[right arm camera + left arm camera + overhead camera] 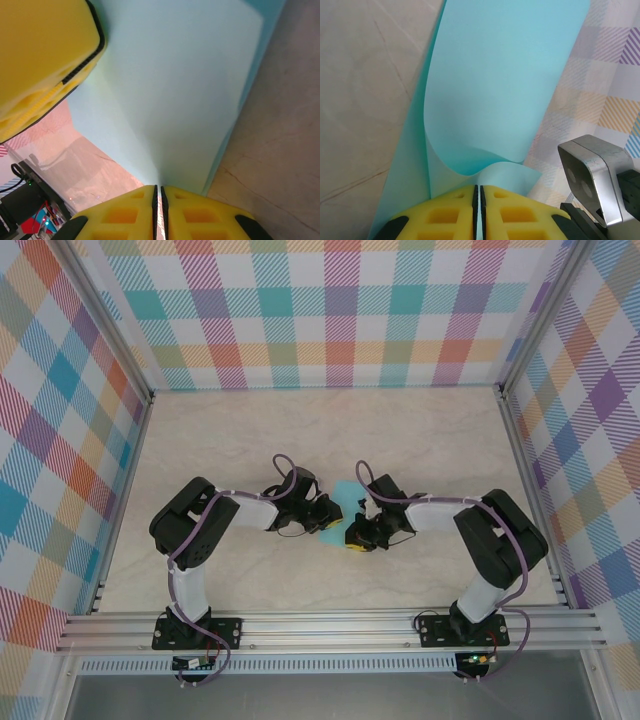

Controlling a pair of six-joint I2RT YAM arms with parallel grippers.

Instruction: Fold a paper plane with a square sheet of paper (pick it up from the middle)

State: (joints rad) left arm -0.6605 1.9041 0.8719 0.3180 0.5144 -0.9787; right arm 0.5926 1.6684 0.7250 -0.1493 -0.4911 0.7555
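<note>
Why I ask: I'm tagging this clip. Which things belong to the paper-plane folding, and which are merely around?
Job: turquoise paper sheet; left hand and right hand, both shut on it.
Merely around: marble-look table; plaid walls; aluminium rail.

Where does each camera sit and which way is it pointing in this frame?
Top external: above and behind, looking down at the table; both arms, bases nearest.
Left wrist: on the left arm, looking along the shut left pincer at the square sheet of paper.
Right wrist: likewise along the shut right pincer.
Shared: both wrist views see the same sheet.
</note>
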